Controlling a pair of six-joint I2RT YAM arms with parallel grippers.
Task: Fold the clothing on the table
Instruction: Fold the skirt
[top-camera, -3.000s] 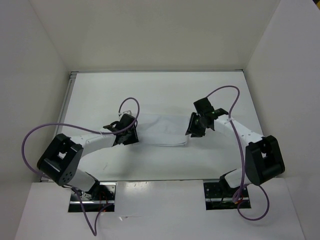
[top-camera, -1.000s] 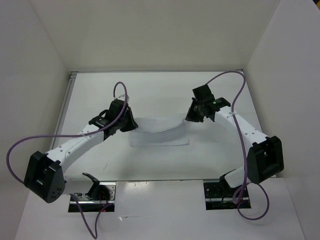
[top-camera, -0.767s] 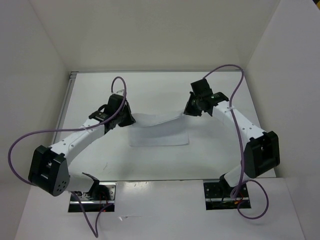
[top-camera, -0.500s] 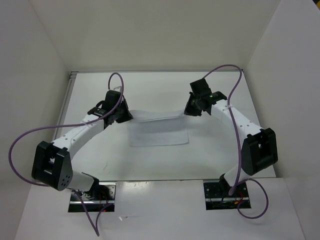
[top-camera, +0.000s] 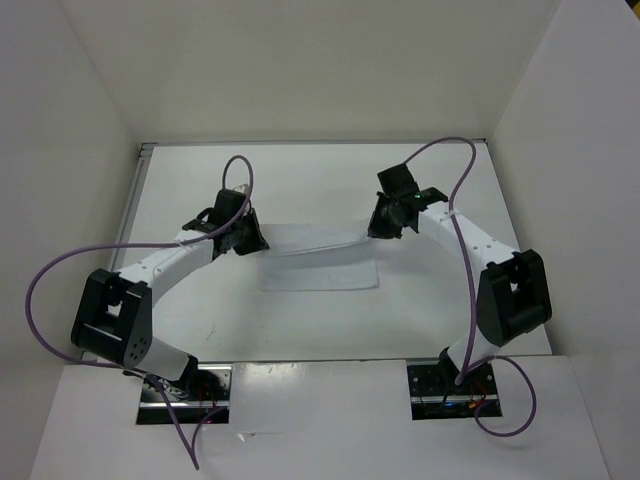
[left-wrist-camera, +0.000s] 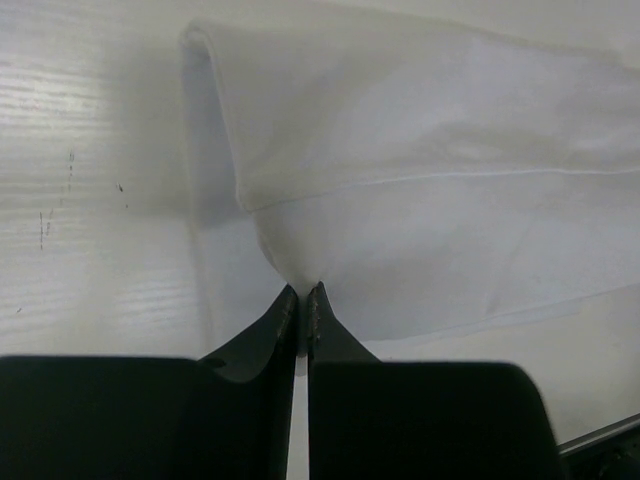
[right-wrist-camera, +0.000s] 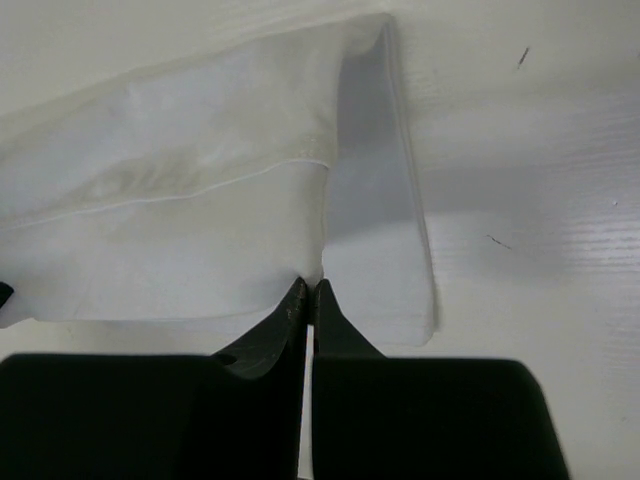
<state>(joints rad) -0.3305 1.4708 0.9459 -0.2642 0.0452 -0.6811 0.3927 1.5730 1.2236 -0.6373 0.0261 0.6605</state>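
The clothing (top-camera: 320, 258) is a thin white garment in the middle of the white table (top-camera: 430, 300). Its near part lies flat, and its top layer's near edge is lifted into a taut strip between the two grippers. My left gripper (top-camera: 252, 238) is shut on the clothing's left corner (left-wrist-camera: 300, 270), the cloth pinched at the fingertips (left-wrist-camera: 303, 291). On the other side, my right gripper (top-camera: 375, 224) is shut on the right corner (right-wrist-camera: 312, 265), its tips (right-wrist-camera: 309, 287) closed on the fabric's edge. A folded layer (right-wrist-camera: 380, 240) hangs below the held edge.
White upright walls (top-camera: 80, 120) enclose the table on the left, back and right. The arm bases (top-camera: 185, 385) (top-camera: 450, 385) sit at the near edge. Purple cables (top-camera: 60, 270) loop beside each arm.
Both grippers have carried the clothing's edge away from the near side toward the back of the table, pulling it taut. The arms have stretched out further.
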